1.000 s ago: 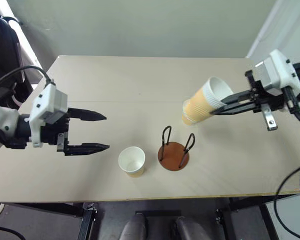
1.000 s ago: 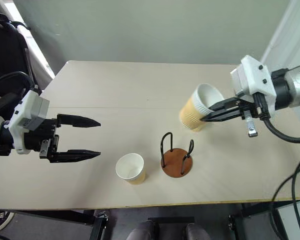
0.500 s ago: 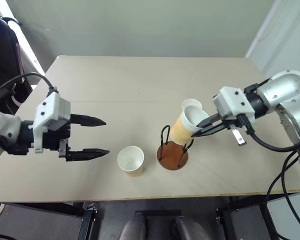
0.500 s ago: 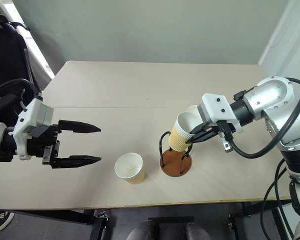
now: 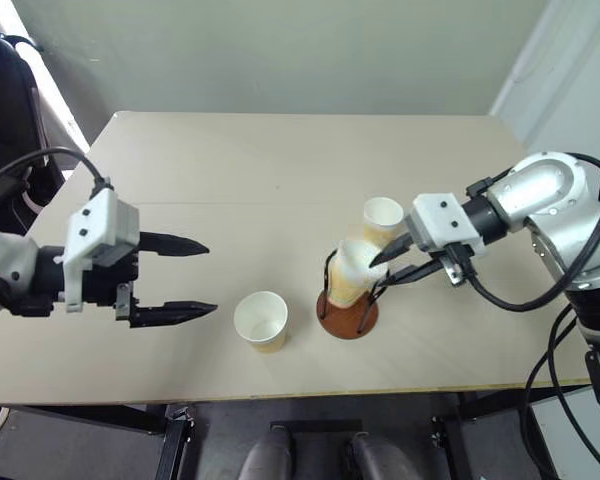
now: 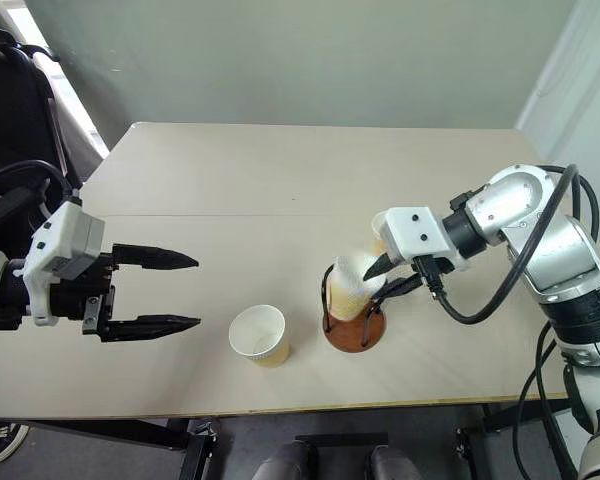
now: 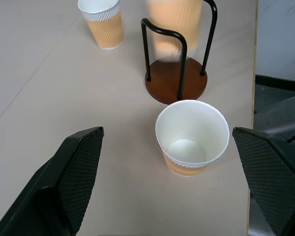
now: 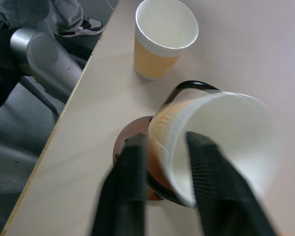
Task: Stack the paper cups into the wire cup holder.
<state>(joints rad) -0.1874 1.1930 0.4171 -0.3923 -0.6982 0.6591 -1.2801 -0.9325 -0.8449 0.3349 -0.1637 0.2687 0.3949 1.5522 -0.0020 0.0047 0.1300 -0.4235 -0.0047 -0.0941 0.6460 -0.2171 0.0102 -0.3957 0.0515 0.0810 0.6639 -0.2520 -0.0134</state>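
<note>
Cup in holder: one paper cup [image 5: 352, 270] had come down from mid-air into the wire cup holder [image 5: 347, 309], slightly tilted.
Right tool [image 5: 388, 268]: fingers parting, letting go.
Left tool [image 5: 198, 280]: spread wide, empty.
Remaining: near cup [image 5: 261, 320] and far cup [image 5: 383, 218] on tabletop [image 5: 230, 170].

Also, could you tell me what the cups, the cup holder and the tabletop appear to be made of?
The cups: likely paper, matte, with a ribbed tan-orange wall and white rim and inside.
The cup holder: thin black loops, probably coated metal wire, on a reddish-brown disc with a slight sheen, perhaps stained wood.
The tabletop: smooth pale beige board, possibly laminate.
</note>
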